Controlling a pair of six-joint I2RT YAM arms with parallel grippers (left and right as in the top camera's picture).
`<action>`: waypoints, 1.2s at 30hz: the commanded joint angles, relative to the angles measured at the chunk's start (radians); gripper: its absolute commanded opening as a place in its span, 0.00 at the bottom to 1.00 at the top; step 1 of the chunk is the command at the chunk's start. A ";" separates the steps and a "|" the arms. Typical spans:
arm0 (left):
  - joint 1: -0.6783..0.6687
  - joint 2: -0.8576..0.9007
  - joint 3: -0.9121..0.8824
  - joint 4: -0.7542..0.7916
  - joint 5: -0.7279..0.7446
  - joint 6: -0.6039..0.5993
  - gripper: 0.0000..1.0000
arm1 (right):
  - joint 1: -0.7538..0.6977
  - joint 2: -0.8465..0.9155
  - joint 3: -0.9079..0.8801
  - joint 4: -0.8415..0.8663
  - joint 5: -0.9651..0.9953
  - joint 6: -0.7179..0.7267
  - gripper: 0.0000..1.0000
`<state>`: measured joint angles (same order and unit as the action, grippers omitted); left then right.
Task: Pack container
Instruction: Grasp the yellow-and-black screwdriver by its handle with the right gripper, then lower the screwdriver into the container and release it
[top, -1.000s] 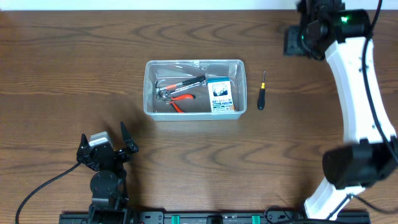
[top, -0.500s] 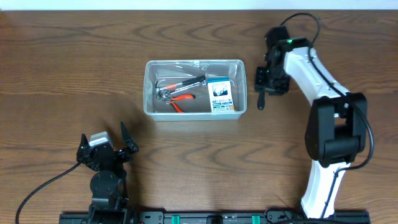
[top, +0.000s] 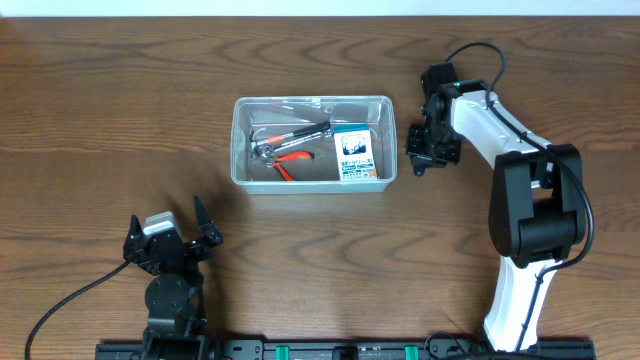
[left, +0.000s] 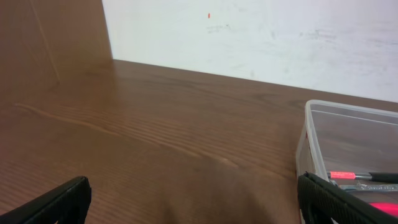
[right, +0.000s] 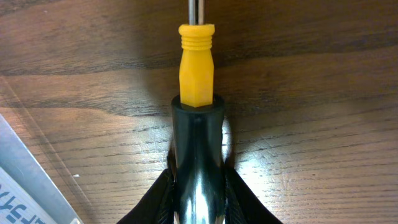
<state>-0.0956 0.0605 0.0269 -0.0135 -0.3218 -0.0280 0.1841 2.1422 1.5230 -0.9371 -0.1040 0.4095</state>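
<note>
The clear plastic container (top: 312, 99) sits at the table's middle and holds red-handled pliers (top: 295, 160), a black and silver tool (top: 292, 135) and a small blue-and-white box (top: 355, 152). A screwdriver with a black handle and yellow collar (right: 197, 68) lies on the wood just right of the container. My right gripper (top: 427, 148) is down over it, and its fingers (right: 198, 183) press both sides of the black handle. My left gripper (top: 170, 236) rests open and empty at the near left, with its fingers (left: 196, 208) wide apart. The container's corner (left: 309, 143) shows at the right of the left wrist view.
The screwdriver's handle end (top: 419, 169) pokes out below the right gripper. The container's wall (right: 25, 180) stands close on the left in the right wrist view. A pale wall (left: 261, 37) runs behind the table's far edge.
My right arm swung in from the far right corner to the screwdriver and came down over its handle. The left arm and the container have not moved.
</note>
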 joint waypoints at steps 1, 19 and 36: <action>-0.003 -0.004 -0.023 -0.027 -0.020 0.002 0.98 | 0.000 0.011 -0.018 0.015 0.000 0.000 0.15; -0.003 -0.004 -0.023 -0.027 -0.020 0.002 0.98 | 0.227 -0.224 0.443 -0.062 -0.111 -0.658 0.01; -0.003 -0.004 -0.023 -0.027 -0.020 0.002 0.98 | 0.469 0.069 0.340 0.003 -0.032 -1.465 0.01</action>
<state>-0.0956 0.0605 0.0269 -0.0135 -0.3218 -0.0280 0.6624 2.1937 1.8603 -0.9348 -0.1429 -0.9768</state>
